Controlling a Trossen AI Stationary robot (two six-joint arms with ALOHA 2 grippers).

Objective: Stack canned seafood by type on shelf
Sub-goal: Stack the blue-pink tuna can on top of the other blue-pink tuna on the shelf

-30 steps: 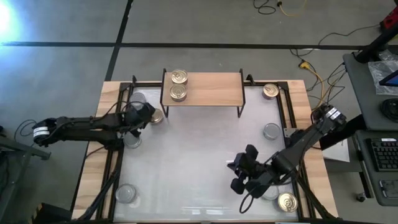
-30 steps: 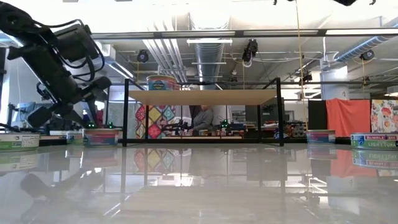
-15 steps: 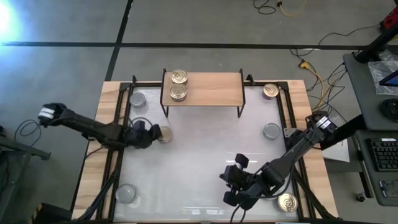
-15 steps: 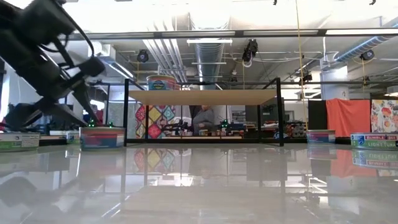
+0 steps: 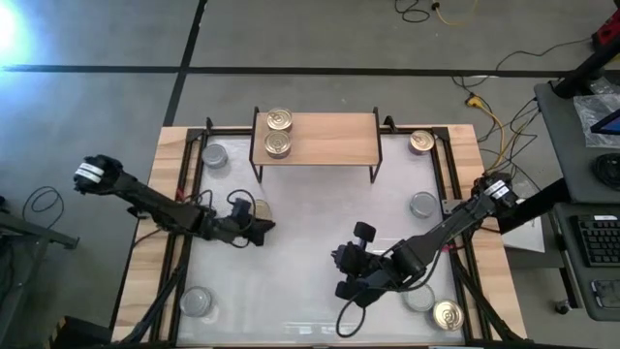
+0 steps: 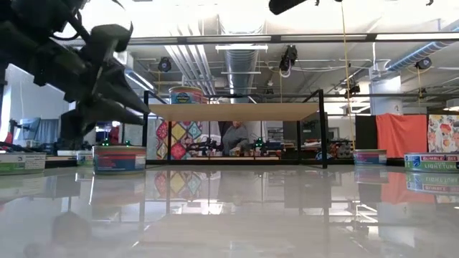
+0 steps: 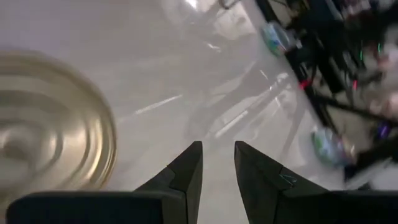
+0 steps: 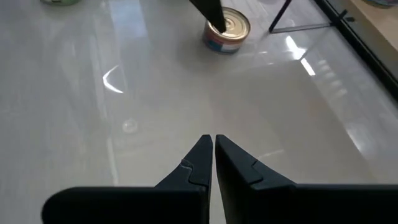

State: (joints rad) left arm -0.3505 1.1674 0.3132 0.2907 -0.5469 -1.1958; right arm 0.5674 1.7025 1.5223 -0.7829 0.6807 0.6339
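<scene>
A: So, how far along?
B: Early. Two gold tins (image 5: 279, 119) sit on the shelf (image 5: 329, 141); a third (image 5: 258, 209) lies just beside the left hand (image 5: 260, 231), which is nearly clenched, empty.
A: And the rest?
B: Five or so are scattered on the glossy white counter (image 5: 310, 218). The right hand (image 5: 343, 274) is clenched, empty. A workshop lies behind.

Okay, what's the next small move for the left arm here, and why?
Probably open the left end effector and shift it over the gold-lidded tin. Its fingers look nearly closed with nothing between them, and the tin sits just beside them on the table. Two gold-lidded tins already sit on the shelf.
</scene>
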